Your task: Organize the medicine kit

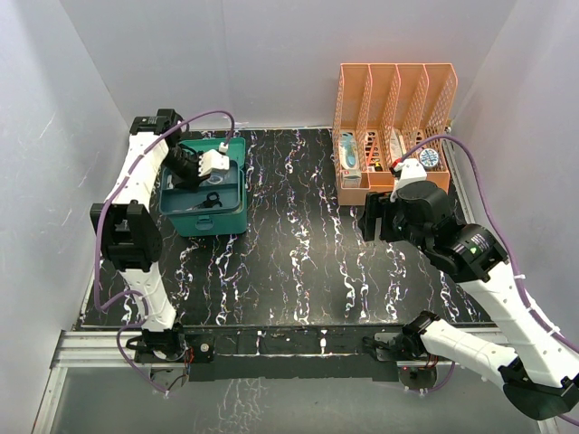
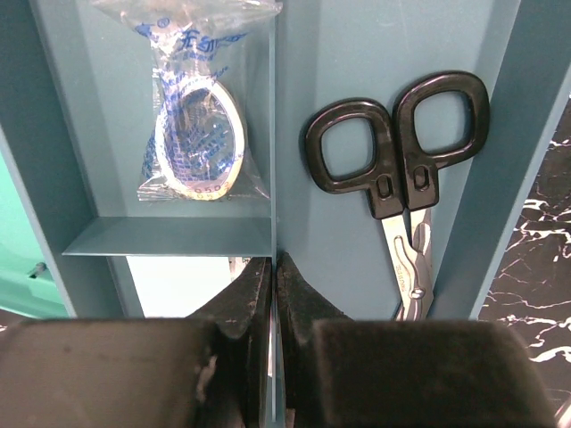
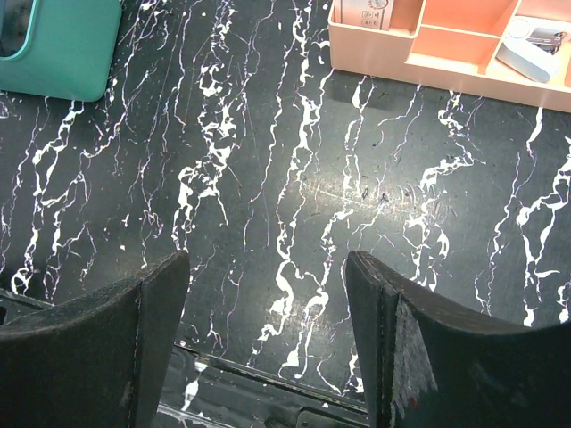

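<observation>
My left fingers (image 2: pixel 236 308) pinch together on the divider (image 2: pixel 273 134) in the kit (image 1: pixel 204 220), upper left. My right fingers (image 3: pixel 98 348) stand apart over the surface (image 3: pixel 268 178).

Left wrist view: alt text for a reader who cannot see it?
The left gripper is shut on the divider of a blue-grey tray. On one side of the divider lies a bagged tape roll; on the other, black-handled scissors.

Teal-green medicine kit (image 1: pixel 206 222): open, upright, far left.
</observation>
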`<state>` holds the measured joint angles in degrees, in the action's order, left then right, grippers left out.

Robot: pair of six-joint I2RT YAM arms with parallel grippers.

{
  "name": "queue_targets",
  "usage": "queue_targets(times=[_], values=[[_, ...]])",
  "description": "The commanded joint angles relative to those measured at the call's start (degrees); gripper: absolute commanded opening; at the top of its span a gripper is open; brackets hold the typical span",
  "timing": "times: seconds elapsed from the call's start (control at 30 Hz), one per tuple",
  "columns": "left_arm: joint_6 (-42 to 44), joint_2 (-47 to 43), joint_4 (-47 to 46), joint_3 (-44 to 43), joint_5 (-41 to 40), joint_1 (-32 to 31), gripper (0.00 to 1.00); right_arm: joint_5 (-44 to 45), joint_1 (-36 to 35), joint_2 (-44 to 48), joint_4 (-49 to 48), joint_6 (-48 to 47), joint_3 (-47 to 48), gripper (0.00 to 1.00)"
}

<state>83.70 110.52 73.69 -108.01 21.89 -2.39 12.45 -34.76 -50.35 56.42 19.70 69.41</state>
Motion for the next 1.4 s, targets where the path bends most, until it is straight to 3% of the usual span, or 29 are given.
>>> queue_targets(times=[0.0,0.2,0.83,1.37], values=[[1.98,1.17,1.09,-4.37,1.91,0.02,0.00,0.23,-0.22,0.21,-3.17,0.70,0.27,0.68],[1.91,3.58,1.00,-6.11,1.54,-0.03,0.00,0.02,-0.22,0.03,-3.85,0.74,-0.45,0.68],[0.58,3.90,-1.43,-0.18,-0.36,-2.44,0.00,0.46,-0.22,0.77,-3.17,0.62,-1.11,0.68],[0.69,-2.29,-2.84,11.45,-0.86,-2.44,0.00,-0.14,-0.19,0.47,-3.89,0.25,-1.44,0.68]])
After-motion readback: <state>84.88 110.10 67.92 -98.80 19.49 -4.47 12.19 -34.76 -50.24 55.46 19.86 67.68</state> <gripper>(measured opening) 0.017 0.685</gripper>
